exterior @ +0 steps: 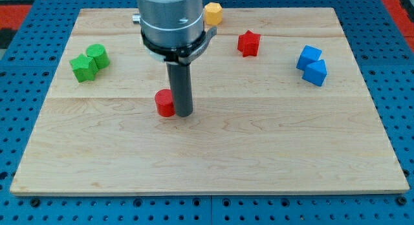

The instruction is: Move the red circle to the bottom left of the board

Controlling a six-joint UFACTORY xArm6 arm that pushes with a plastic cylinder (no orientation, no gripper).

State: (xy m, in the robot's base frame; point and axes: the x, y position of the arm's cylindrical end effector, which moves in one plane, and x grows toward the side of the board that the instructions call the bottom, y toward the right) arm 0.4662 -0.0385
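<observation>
Pale wooden board [213, 154] on blue pegboard [26, 63] is shown. Near its middle, the red circle block [165, 103] is touched on the view's right by my tip [184, 114]; no gripper is fitted, so nothing is held. 1 red star block [248, 42] lies well apart.
</observation>
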